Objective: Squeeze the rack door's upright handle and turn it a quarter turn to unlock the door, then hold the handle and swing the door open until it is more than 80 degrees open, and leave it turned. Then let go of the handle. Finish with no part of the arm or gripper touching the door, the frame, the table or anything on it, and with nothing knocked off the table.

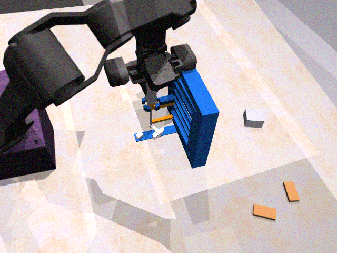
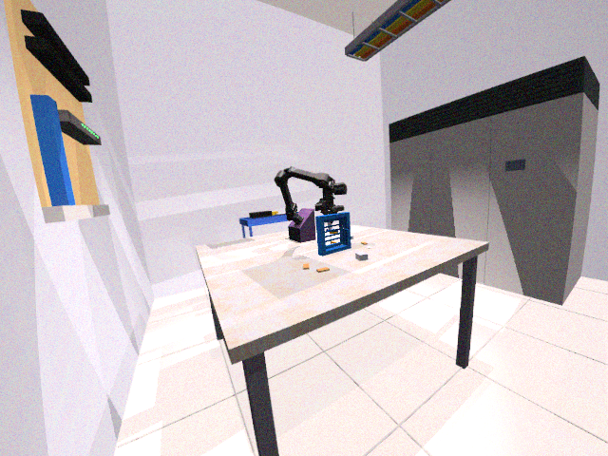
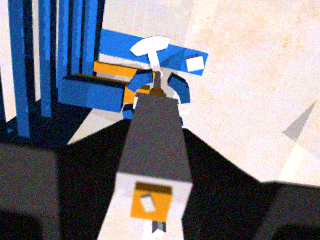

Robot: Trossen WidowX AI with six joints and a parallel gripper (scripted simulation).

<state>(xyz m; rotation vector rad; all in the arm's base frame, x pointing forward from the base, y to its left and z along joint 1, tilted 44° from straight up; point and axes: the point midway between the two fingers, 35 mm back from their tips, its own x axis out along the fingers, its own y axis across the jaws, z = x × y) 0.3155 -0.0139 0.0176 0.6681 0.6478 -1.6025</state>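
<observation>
The blue rack frame (image 1: 201,92) (image 2: 320,240) stands upright on the table. Its slatted door (image 3: 21,75) looks shut. The upright grey handle (image 1: 151,96) (image 3: 155,130) stands out from the door in a blue ring collar. My gripper (image 3: 154,132) (image 2: 329,211) is above the collar, shut on the handle, with a dark finger on each side; in the top view its body hides much of the grip. At the handle's foot a white pointer (image 1: 158,132) (image 3: 150,46) lies over a blue strip (image 1: 170,128) (image 3: 116,44), apart from the white block (image 1: 139,135) (image 3: 195,63) on the strip's outer end.
A grey block (image 1: 254,118) (image 2: 361,256) lies behind the rack. Two orange tiles (image 1: 291,191) (image 1: 264,211) lie farther out, and another orange piece (image 2: 364,243) shows in the exterior view. The purple arm base (image 1: 27,159) (image 2: 304,228) stands on the handle side.
</observation>
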